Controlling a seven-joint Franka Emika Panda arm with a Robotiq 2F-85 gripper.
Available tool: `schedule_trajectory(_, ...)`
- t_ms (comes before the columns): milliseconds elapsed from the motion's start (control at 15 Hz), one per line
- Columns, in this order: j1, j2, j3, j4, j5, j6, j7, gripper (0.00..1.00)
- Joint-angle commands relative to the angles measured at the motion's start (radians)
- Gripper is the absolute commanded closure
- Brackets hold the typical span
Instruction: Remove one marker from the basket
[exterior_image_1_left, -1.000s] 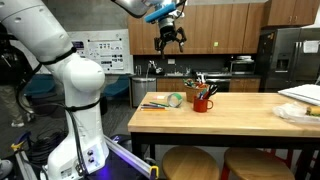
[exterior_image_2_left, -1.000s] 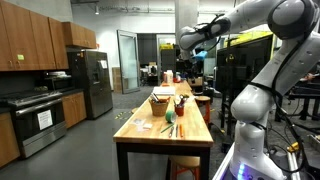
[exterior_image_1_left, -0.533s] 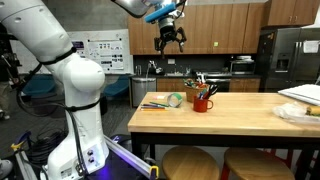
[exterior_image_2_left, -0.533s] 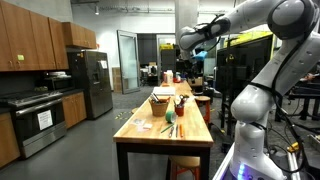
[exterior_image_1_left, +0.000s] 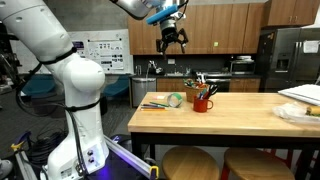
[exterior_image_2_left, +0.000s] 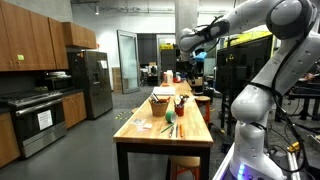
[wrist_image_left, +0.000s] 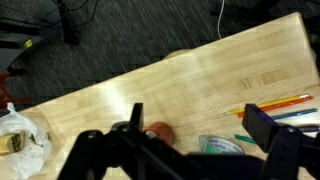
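The red cup stands on the wooden table (exterior_image_1_left: 240, 118) with markers and pens (exterior_image_1_left: 199, 87) sticking out of its top. It also shows in an exterior view (exterior_image_2_left: 180, 105) and, from above, in the wrist view (wrist_image_left: 157, 133). I cannot pick out a green marker among those in the cup. One green marker (wrist_image_left: 243, 139) lies flat on the table beside the pale green ring. My gripper (exterior_image_1_left: 173, 40) hangs high above the table, open and empty; its fingers frame the wrist view (wrist_image_left: 200, 125).
A pale green ring (exterior_image_1_left: 176, 100) lies next to the cup, with loose coloured pens (exterior_image_1_left: 153, 104) beside it. A white bag (wrist_image_left: 15, 137) and white items (exterior_image_1_left: 300, 100) lie at the table's end. A brown basket (exterior_image_2_left: 160, 103) stands on the table. Two stools (exterior_image_1_left: 190, 162) are at the near edge.
My gripper has drifted very slightly sideways, still high above the table. Nothing on the table has moved.
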Motion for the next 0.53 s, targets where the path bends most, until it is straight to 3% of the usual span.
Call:
schedule_trajectory(0, 0.0, 0.013, -0.026, -0.027, -0.071, 0.06, -0.004, 0.0)
schedule_trajectory(467, -0.027, 0.036, -0.09, -0.084, -0.164, 0.295, -0.01, 0.0)
